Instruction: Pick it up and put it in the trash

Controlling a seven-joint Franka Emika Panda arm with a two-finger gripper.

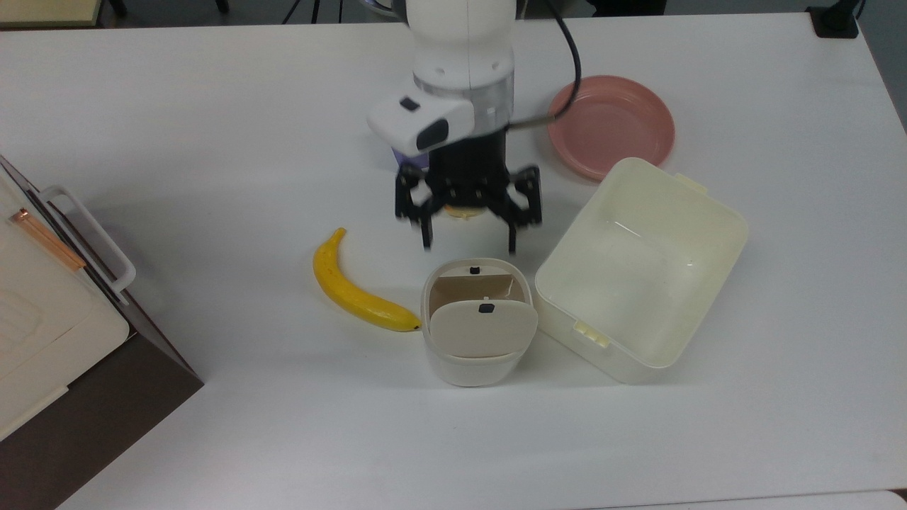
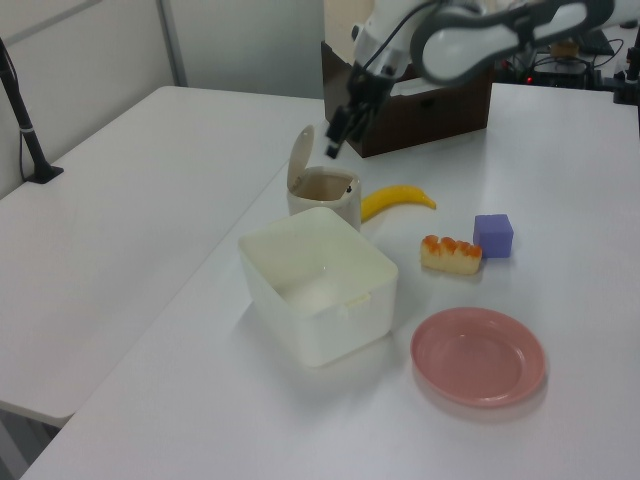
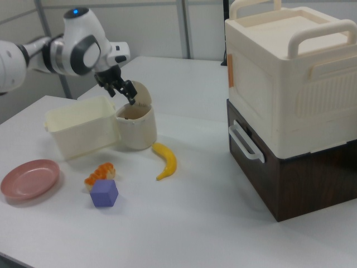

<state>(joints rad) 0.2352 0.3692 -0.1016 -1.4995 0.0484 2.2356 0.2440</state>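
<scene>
Broadly, a white table (image 1: 177, 142) carries a cream-and-brown appliance (image 3: 290, 111), a cream tub (image 1: 641, 273), a pink plate (image 1: 609, 126), a banana (image 1: 354, 287) and the trash (image 1: 476, 319). Above its open flap the gripper (image 1: 469, 244) hangs spread and empty; the paper wad cannot be made out.

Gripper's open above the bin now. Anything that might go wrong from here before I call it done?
Two things to watch. The gripper hangs open just above the trash bin, beside its raised flap lid; a careless retreat might clip the lid and tip the bin. The banana touches the bin's side and the cream tub sits close on the other, so a knocked bin may shove either. The paper wad isn't visible inside, so I can't confirm it landed.
</scene>
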